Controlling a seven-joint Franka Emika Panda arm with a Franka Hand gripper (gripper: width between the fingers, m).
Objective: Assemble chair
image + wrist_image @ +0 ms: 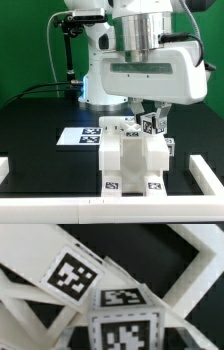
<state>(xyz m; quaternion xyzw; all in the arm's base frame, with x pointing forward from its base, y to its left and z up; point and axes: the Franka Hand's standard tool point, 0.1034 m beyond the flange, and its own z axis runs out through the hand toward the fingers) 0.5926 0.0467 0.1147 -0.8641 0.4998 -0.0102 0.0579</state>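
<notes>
The jaws (147,112) pinch a small tagged part (152,123) at the top of the chair (133,158), apparently to seat it there. The chair stands mid-counter (40,150), just before the marker board (80,136), near the rail (60,205).

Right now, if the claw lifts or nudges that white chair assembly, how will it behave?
The chair assembly looks like stiff, chunky plastic, so it probably won't flex. It stands tall on the table, so a push up high might tip it; its flat sides shouldn't roll. The smooth faces may be slippery for the claw.
</notes>
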